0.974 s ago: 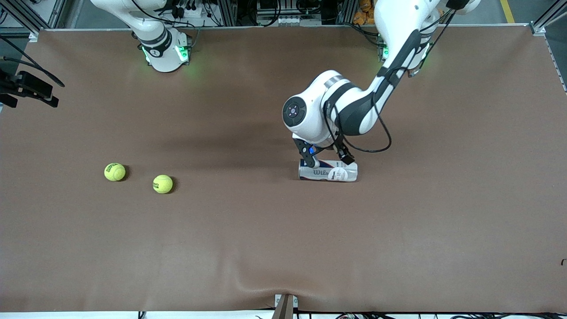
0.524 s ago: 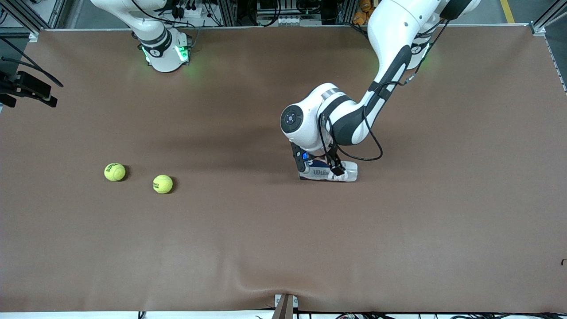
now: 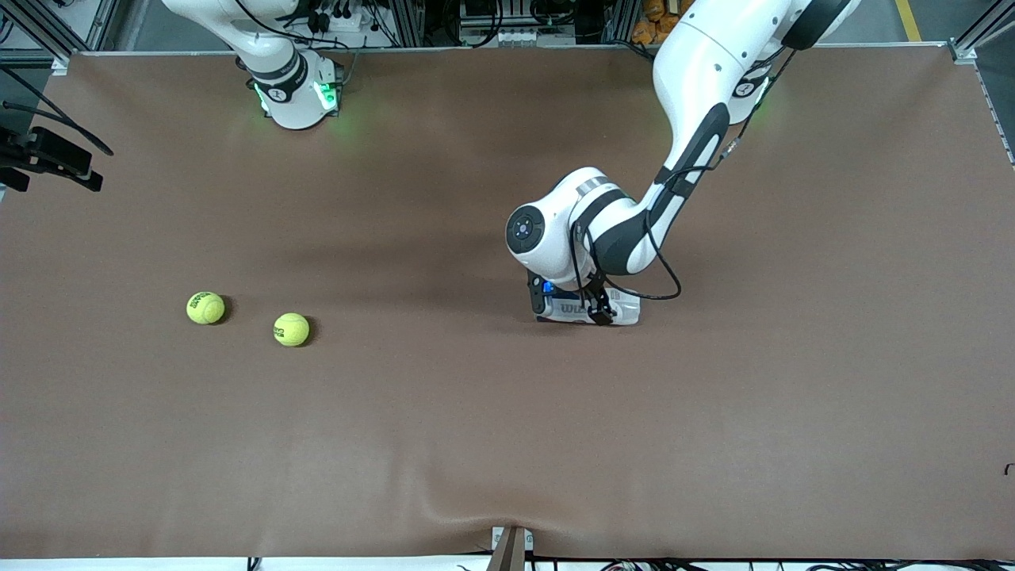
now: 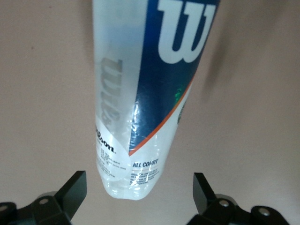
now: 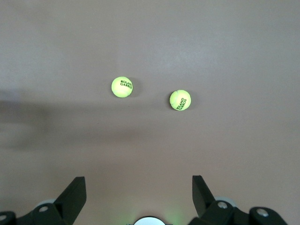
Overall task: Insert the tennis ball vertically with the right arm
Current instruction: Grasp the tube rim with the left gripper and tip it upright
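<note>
I see the tennis balls [image 3: 205,308] at middle left, well apart from my right hand [image 5: 139,197], which is wide open, holding nothing

A brown table mat [image 3: 444,444] wrinkles at its camera-side edge.

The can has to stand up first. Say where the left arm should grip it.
Grip the can around its round middle, coming straight down. It lies on its side on the table, so both long flanks are free; the left end effector, open, already straddles it.
</note>
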`<state>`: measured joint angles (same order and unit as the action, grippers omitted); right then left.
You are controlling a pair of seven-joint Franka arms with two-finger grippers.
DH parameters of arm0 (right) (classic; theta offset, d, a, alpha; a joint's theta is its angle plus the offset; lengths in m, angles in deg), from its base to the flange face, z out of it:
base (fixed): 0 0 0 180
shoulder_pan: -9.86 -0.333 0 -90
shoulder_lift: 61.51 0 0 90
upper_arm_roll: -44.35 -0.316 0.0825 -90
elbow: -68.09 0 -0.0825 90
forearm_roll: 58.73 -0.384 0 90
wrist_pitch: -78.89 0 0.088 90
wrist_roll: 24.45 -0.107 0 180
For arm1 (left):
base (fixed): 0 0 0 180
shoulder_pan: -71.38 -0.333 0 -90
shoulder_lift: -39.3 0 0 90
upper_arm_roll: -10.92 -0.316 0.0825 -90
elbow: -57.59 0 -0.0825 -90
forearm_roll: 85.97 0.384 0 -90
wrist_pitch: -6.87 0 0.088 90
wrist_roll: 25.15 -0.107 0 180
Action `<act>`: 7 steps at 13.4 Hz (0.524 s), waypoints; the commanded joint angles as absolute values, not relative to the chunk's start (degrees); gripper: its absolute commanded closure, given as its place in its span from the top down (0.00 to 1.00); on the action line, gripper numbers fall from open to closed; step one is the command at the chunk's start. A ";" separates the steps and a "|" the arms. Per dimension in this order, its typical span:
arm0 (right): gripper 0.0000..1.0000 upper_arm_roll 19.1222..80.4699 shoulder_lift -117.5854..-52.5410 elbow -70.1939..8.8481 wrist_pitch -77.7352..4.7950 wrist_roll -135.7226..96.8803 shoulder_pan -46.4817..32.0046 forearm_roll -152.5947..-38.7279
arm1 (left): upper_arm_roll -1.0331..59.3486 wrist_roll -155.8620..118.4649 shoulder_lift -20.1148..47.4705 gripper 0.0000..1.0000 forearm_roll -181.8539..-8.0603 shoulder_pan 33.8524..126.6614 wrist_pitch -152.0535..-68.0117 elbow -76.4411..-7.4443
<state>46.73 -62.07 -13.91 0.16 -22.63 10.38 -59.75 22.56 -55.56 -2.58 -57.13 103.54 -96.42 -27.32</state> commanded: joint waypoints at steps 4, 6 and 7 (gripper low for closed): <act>1.00 46.37 -62.30 -13.30 0.75 -22.08 11.27 -60.66 | 22.61 -58.81 -4.82 1.00 -52.57 103.55 -97.98 -25.90; 1.00 46.37 -62.30 -13.30 0.75 -22.17 11.27 -60.66 | 22.61 -58.90 -5.26 1.00 -52.57 103.38 -98.95 -26.16; 1.00 46.37 -62.30 -13.30 0.84 -22.17 11.27 -60.66 | 22.61 -58.90 -5.26 1.00 -52.65 103.03 -98.87 -26.34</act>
<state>46.74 -62.07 -13.91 0.16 -22.63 10.38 -59.75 22.55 -57.81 -4.42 -53.76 103.52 -98.61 -27.30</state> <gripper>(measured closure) 0.000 0.000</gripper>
